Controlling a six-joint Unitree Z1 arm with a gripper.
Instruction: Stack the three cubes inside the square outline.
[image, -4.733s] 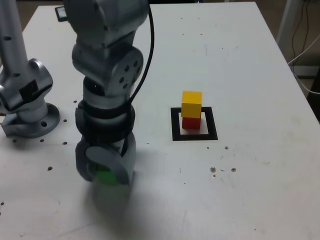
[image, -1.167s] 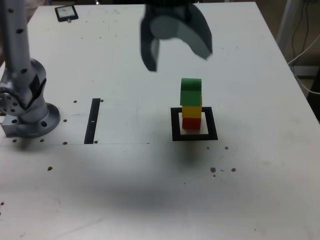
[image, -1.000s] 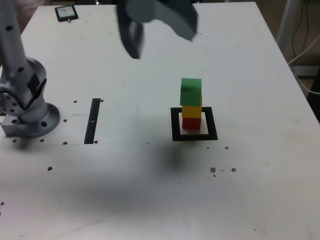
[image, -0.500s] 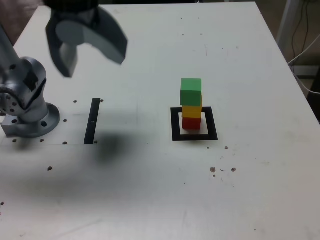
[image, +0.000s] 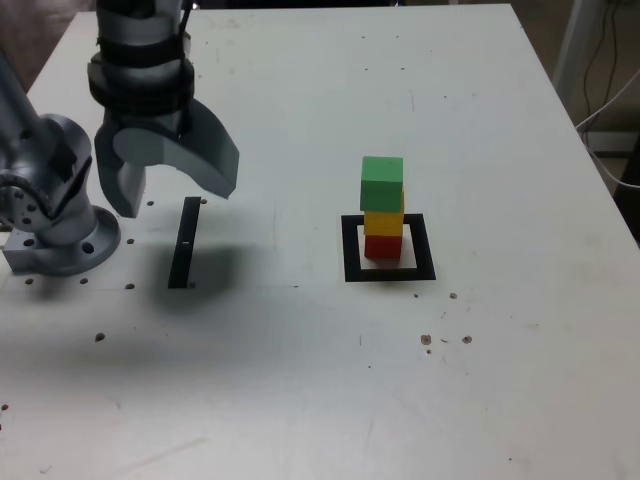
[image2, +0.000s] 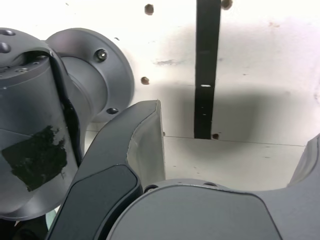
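The cube stack (image: 382, 208) stood upright in the square outline (image: 389, 248) (centre frame); gripper (image: 170, 180) fingers (image: 207, 160) spread empty, upper left.

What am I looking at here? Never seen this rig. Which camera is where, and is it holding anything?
It is one robot arm bolted to a white table. The exterior view looks down on the table from a fixed camera; the wrist view rides just behind the gripper. The gripper is open and holds nothing, hanging above a thin black strip. On the exterior view's right stands a stack: red cube, yellow cube, green cube on top, inside a black square outline.
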